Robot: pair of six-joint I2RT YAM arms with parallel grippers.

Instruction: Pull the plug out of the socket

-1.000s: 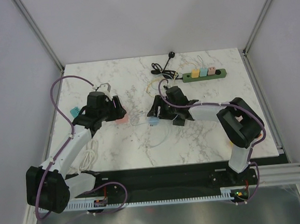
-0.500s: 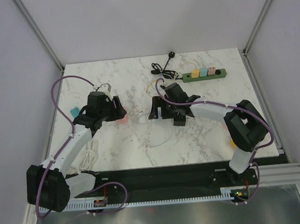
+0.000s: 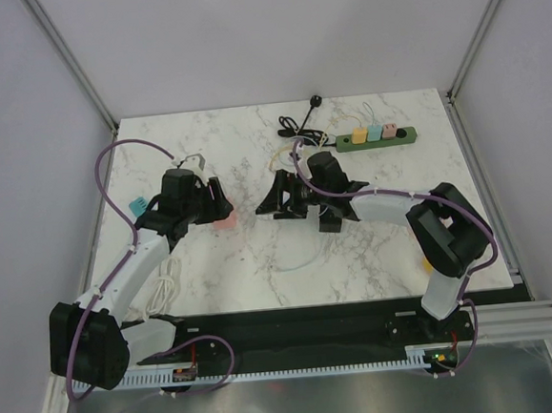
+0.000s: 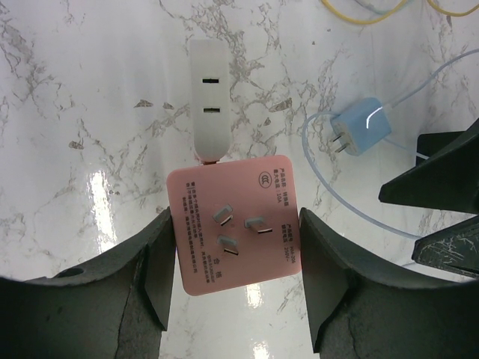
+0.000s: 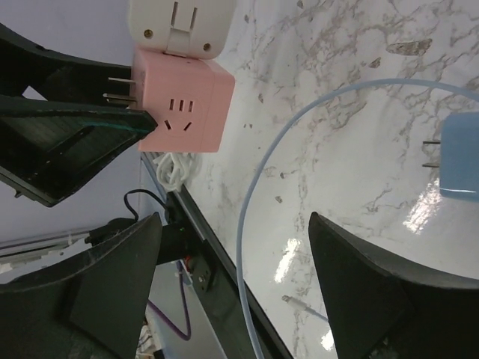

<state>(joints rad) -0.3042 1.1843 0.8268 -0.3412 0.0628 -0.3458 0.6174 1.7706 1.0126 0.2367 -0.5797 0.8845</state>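
A pink cube socket (image 4: 232, 224) sits between my left gripper's (image 4: 236, 258) fingers, its three prongs facing the camera. A white adaptor (image 4: 209, 97) is still plugged into its far side. It also shows in the right wrist view (image 5: 183, 105) and the top view (image 3: 225, 222). A blue plug (image 4: 363, 129) with a light blue cable (image 5: 254, 202) lies loose on the marble to the right of the cube. My right gripper (image 5: 233, 218) is wide open and empty just right of the cube, over the cable; the top view (image 3: 271, 199) shows it too.
A green power strip (image 3: 376, 138) with three coloured plugs lies at the back right, with a black cable (image 3: 298, 123) beside it. A white coiled cable (image 3: 167, 282) lies at the front left. A teal object (image 3: 137, 206) sits at the left edge.
My right gripper has moved left, away from the blue plug and towards the pink cube, with its jaws wide open. The left gripper has stayed on the cube.
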